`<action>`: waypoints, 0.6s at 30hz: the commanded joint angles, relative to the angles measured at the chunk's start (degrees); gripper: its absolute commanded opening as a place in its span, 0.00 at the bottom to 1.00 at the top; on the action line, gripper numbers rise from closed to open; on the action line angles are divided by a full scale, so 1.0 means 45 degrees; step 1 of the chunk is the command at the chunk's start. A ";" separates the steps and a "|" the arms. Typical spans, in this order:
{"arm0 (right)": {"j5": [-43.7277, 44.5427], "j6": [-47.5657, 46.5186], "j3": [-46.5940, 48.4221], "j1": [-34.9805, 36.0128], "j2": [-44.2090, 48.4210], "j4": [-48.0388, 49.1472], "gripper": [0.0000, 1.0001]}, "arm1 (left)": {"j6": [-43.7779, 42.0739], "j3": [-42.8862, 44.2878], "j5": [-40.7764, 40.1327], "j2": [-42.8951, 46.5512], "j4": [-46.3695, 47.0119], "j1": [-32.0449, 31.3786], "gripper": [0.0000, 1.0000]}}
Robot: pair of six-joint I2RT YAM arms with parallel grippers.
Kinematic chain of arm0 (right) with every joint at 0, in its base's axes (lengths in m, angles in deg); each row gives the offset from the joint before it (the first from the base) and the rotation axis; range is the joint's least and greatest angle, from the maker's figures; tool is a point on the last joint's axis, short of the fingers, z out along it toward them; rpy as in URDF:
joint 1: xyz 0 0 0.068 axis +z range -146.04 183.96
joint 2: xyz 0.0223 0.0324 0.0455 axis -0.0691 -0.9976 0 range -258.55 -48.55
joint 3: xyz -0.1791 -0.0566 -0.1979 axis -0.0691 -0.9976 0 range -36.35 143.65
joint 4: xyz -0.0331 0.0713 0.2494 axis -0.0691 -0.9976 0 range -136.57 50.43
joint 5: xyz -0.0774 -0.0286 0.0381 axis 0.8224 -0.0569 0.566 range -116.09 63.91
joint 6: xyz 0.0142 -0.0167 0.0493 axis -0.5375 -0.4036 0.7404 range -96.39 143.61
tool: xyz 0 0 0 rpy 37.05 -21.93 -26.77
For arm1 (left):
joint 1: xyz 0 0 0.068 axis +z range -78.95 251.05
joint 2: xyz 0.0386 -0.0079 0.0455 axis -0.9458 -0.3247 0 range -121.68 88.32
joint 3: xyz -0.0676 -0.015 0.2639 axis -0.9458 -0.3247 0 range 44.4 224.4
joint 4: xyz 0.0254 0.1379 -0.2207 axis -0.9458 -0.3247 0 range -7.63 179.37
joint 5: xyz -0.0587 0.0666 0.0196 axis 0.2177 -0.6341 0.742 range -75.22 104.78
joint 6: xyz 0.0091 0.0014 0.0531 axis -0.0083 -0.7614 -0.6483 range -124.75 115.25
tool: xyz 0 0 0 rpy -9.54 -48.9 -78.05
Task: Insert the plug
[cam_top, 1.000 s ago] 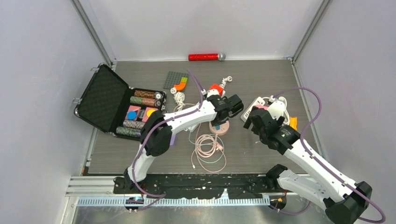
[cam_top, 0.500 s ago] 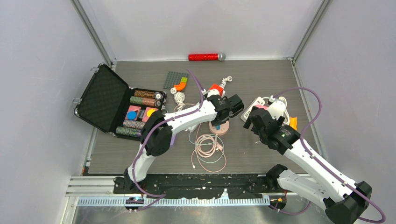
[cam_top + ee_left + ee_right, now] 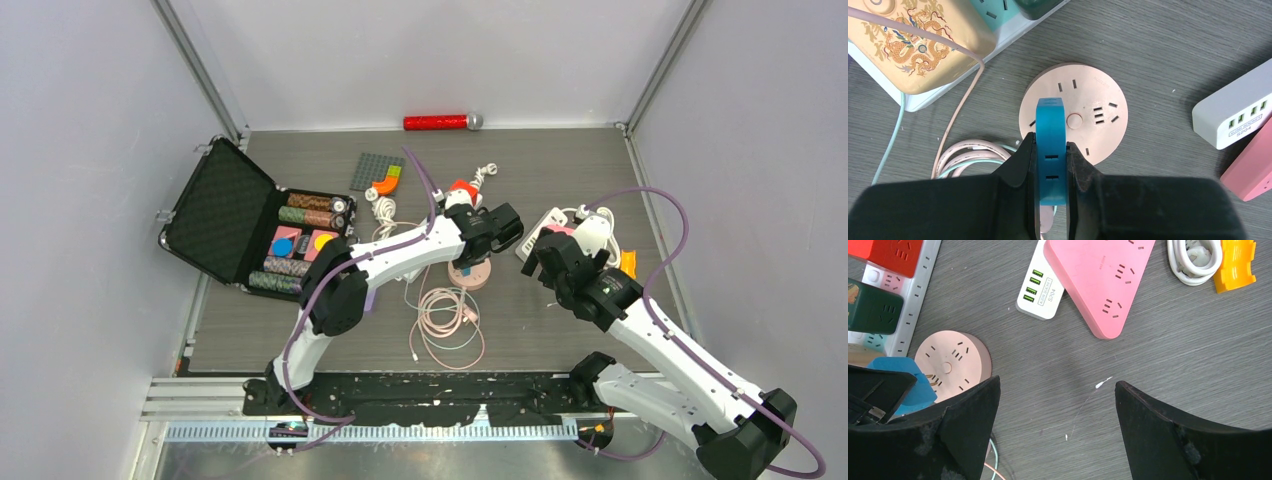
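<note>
My left gripper (image 3: 1051, 165) is shut on a blue plug (image 3: 1050, 145) and holds it over the left side of a round pink socket hub (image 3: 1083, 112). Whether the plug's prongs are in the hub's slots is hidden. In the top view the left gripper (image 3: 478, 243) sits over the hub (image 3: 470, 275). My right gripper (image 3: 1057, 405) is open and empty above bare table, right of the hub (image 3: 950, 362); the blue plug (image 3: 905, 385) shows at its left. In the top view the right gripper (image 3: 545, 262) hovers beside the hub.
A white power strip (image 3: 948, 75) holds a gold adapter (image 3: 913, 40). A white USB charger (image 3: 1040, 287) and a pink socket block (image 3: 1103, 277) lie behind. Coiled pink cable (image 3: 450, 320) lies in front. An open black case (image 3: 250, 225) stands at the left.
</note>
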State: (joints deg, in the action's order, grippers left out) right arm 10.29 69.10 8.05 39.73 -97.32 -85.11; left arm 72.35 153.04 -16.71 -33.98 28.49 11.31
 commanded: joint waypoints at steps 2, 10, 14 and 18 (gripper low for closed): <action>0.0416 0.0354 0.0041 -0.0056 0.0027 0.0110 0.89 | 0.0023 0.0257 -0.0406 0.0205 0.0117 -0.0080 0.00; 0.0412 0.0335 -0.0001 -0.0055 0.0104 0.0110 0.89 | 0.0055 0.0283 -0.0581 -0.0169 -0.0063 -0.0073 0.00; 0.0449 0.0328 -0.0004 -0.0057 0.0105 0.0100 0.89 | 0.0073 0.0258 -0.0478 -0.0366 -0.0064 -0.0078 0.00; 0.0430 0.0325 -0.0025 -0.0060 0.0149 0.0100 0.89 | 0.0076 0.0263 -0.0415 -0.0542 -0.0068 -0.0059 0.00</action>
State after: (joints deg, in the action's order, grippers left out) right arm 10.29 69.25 7.68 39.73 -97.32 -85.13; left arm 72.39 153.04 -16.77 -35.05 28.47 11.26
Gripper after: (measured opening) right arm 0.888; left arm 0.134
